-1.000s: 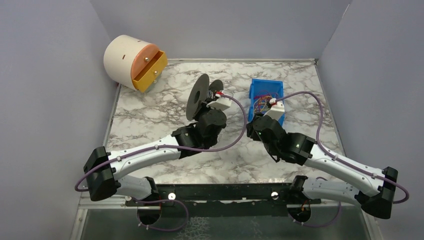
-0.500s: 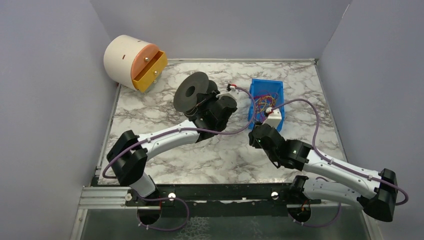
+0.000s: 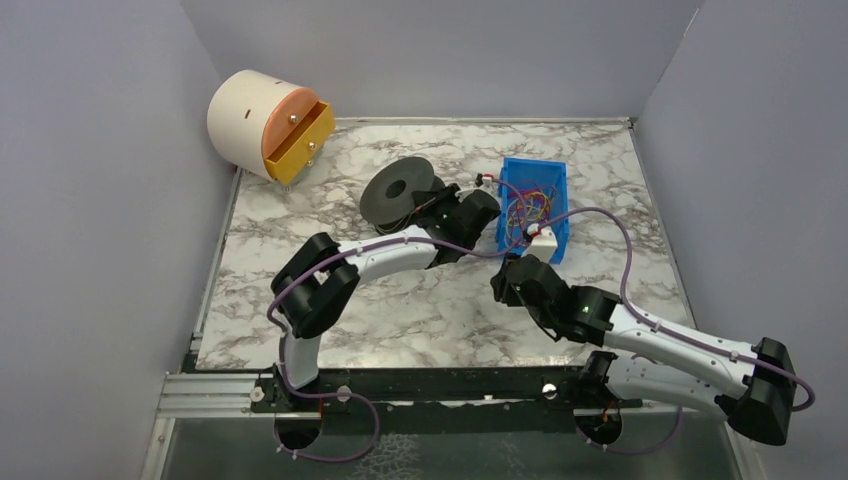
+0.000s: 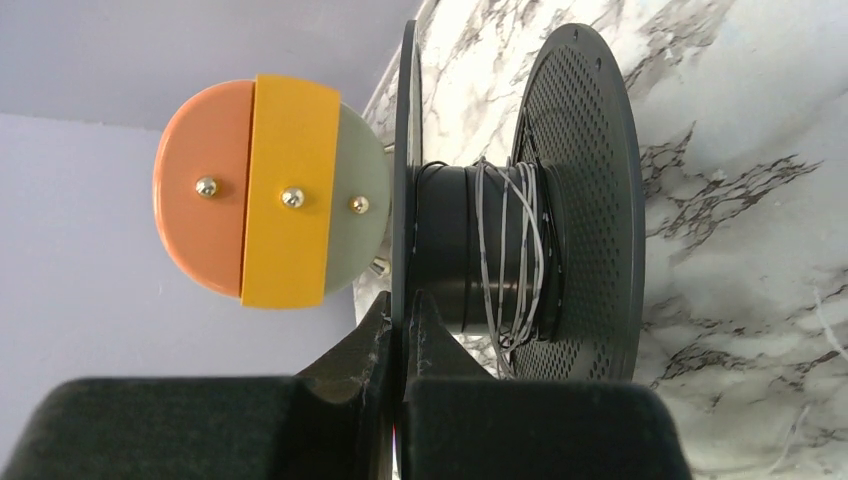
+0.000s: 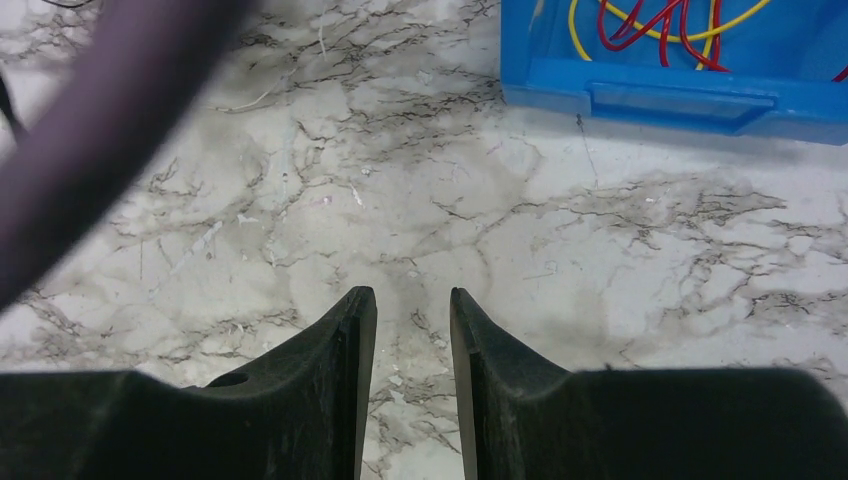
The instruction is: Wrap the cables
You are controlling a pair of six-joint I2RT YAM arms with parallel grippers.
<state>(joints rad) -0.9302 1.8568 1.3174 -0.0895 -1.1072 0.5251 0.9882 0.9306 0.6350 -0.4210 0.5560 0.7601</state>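
Right, the black spool (image 3: 398,188) is lying tilted at the far middle of the marble surface (image 3: 300,240), with thin grey wire (image 4: 505,250) looping round its core. The left tool (image 4: 405,315) is pinching the rim of one flange, jaws almost together. The right tool (image 5: 412,310) is hovering low over the surface, narrowly parted and gripping nothing, near the blue bin (image 5: 680,100) of coloured cables (image 3: 525,208).

There is one black spool (image 3: 400,190), one blue bin (image 3: 535,163) and one round drum (image 3: 262,125). Spool and drum are both left of the bin. There are two end effectors: the left end effector (image 4: 403,310) and the right end effector (image 5: 412,300).
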